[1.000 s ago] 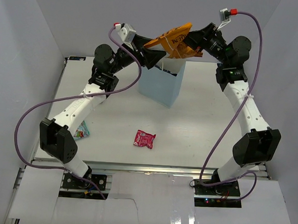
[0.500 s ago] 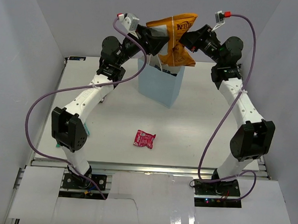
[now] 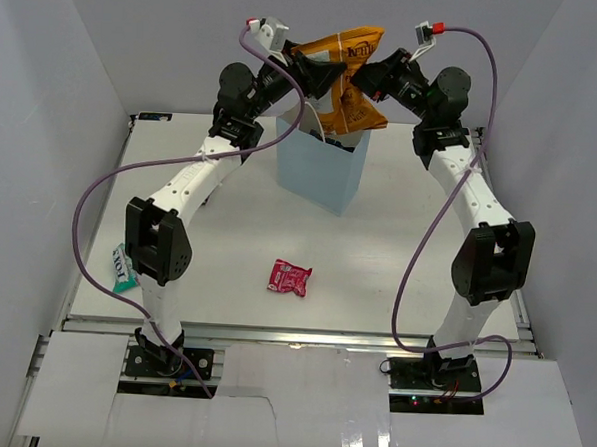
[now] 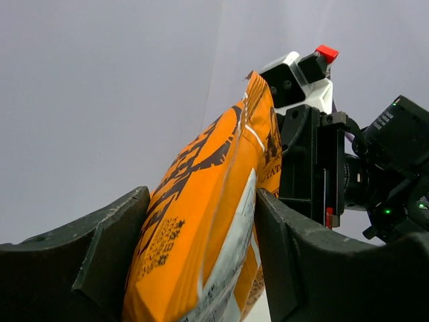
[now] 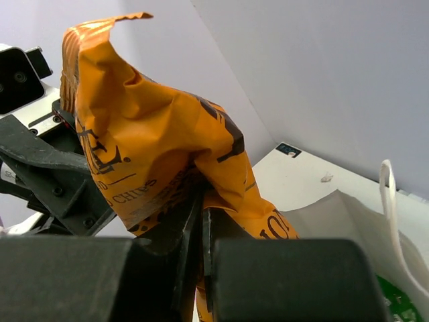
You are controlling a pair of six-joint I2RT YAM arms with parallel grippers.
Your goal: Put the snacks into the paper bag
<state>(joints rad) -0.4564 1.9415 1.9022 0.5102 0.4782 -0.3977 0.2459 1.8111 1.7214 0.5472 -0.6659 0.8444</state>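
Note:
An orange chip bag (image 3: 348, 78) hangs upright in the air just above the mouth of the light blue paper bag (image 3: 321, 177) at the back of the table. My left gripper (image 3: 314, 74) is shut on its left side, one finger (image 4: 100, 255) on each face of the bag (image 4: 201, 221). My right gripper (image 3: 366, 87) is shut on a fold of the same bag (image 5: 154, 154), its jaws nearly together. A pink-red packet (image 3: 289, 277) lies on the table in front. A green packet (image 3: 124, 266) lies at the left edge. The blue chip bag and the purple bar are out of view.
The paper bag's open mouth (image 5: 335, 218) and a white loop handle (image 5: 389, 201) show below the right gripper, with something green (image 5: 395, 295) inside. White walls (image 3: 54, 121) stand close on three sides. Purple cables (image 3: 110, 189) loop off both arms.
Both grippers have turned the orange chip bag from tilted to upright over the paper bag. The left arm swung in, uncovering the green packet.

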